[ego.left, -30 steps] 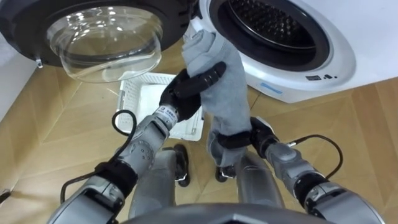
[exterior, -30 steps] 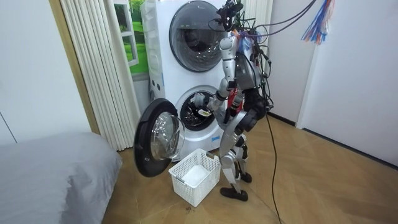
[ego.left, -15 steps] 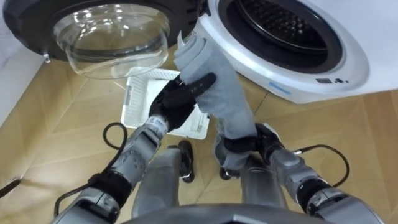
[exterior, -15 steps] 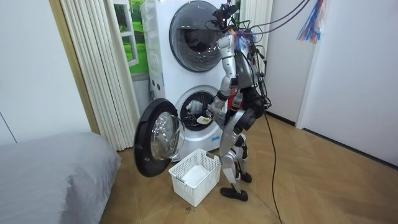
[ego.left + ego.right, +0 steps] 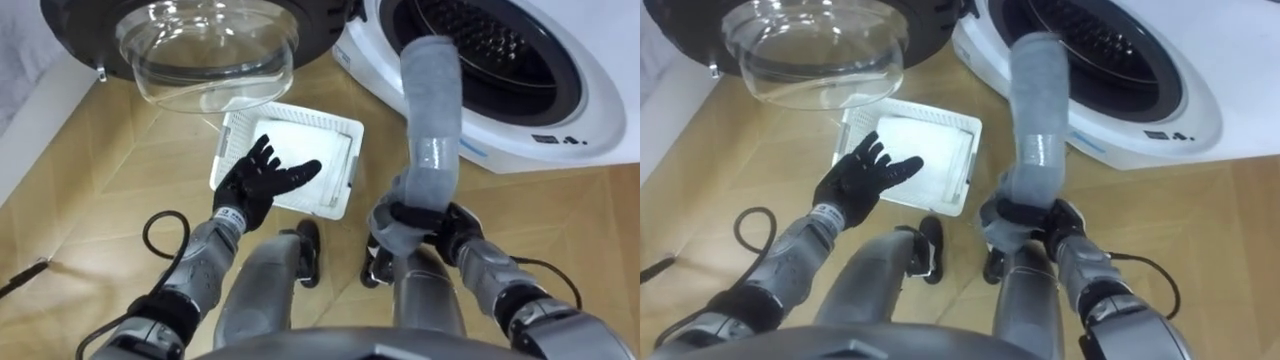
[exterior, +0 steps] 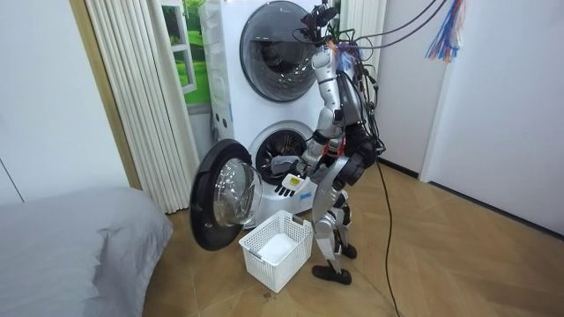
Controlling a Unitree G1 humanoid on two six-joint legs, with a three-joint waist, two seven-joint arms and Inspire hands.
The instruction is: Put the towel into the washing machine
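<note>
Withdrawn from the grey towel and spread wide over the white basket with the left hand, leaving the right hand clenched on its lower end, top at the washing machine mouth; might buckle and drop outside, being limp and unsupported.

Bright, even indoor light fills the room. The glass bowl of the open door carries pale reflections along its rim, and the white front of the washing machine gleams. The drum is dark inside. Shadows on the wooden floor are soft and faint. Straight lines bow toward the eye views' edges.
</note>
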